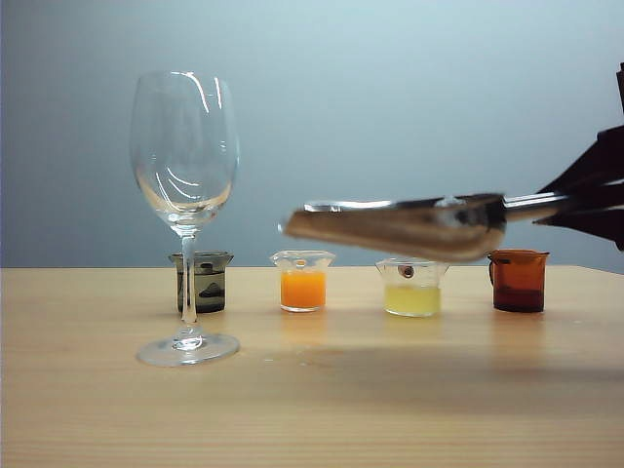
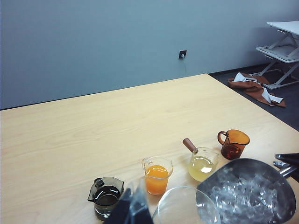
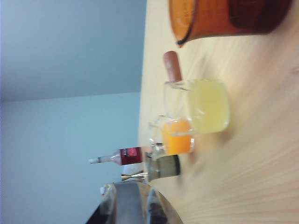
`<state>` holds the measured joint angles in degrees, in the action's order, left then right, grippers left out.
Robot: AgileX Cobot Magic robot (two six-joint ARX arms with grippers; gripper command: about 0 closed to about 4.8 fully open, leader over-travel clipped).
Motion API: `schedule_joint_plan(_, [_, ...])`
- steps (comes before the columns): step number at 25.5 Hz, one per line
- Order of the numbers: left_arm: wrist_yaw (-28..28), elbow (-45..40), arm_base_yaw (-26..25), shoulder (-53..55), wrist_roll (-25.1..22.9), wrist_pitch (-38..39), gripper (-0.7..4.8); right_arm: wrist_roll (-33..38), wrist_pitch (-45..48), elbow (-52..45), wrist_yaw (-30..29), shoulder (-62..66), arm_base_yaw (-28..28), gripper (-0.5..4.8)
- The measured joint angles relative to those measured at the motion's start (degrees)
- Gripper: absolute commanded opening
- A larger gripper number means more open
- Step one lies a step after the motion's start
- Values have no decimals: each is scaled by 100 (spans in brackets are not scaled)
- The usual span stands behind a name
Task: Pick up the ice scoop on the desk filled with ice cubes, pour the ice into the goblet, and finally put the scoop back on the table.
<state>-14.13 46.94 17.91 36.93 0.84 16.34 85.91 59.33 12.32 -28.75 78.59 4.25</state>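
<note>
Here, in the exterior view, the ice scoop (image 1: 395, 229) is hanging in the air above the desk (image 1: 312, 409), roughly level, with its open lip pointing left toward the goblet (image 1: 184, 156) but sitting well short of it and below its rim. The right gripper (image 1: 585, 200) is entering from the right edge and pinching the scoop's tubular handle; its jaws are pressed nearly together around the metal. The goblet is standing upright and empty at the left, just in front of a small dark beaker (image 1: 202, 281). An orange beaker (image 1: 303, 282), a pale yellow beaker (image 1: 411, 289) and an amber beaker (image 1: 518, 281) are lined up behind the scoop's path. In the left wrist view the ice cubes (image 2: 243, 193) are filling the scoop's bowl as a glassy heap, and the goblet's rim (image 2: 184, 207) is showing just beside the scoop's edge. The left gripper (image 2: 133, 210) is visible only as dark shapes at the near edge of that view, so I cannot tell whether it is spread or pressed together; it is holding nothing that can be seen. To do this step well, the scoop probably needs raising until its lip is clearing the glass rim, kept level while travelling so no ice is spilling, then centred over the bowl and tipped slowly. Striking the tall, thin-stemmed glass would likely topple it.
</note>
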Motion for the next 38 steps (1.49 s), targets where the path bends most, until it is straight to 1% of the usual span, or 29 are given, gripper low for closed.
schedule_joint_plan(11, [0, 0, 0, 0, 0, 2, -5, 625, 79, 243, -92, -2, 0, -4])
schedule_joint_plan(15, [0, 0, 0, 0, 0, 2, -5, 662, 81, 302, -118, -2, 0, -5])
schedule_joint_plan(21, [0, 0, 0, 0, 0, 2, -5, 745, 55, 723, -140, -2, 0, -5])
schedule_joint_plan(24, [0, 0, 0, 0, 0, 2, -5, 761, -83, 909, -151, -7, 0, -5])
schedule_joint_plan(27, [0, 0, 0, 0, 0, 0, -5, 791, -446, 1121, -254, -7, -2, -5])
schedule_joint_plan(32, [0, 0, 0, 0, 0, 2, -5, 977, -758, 1410, -291, -28, -2, -5])
schedule_joint_plan(38, [0, 0, 0, 0, 0, 0, -5, 1049, -1482, 1821, -348, -350, -44, -5])
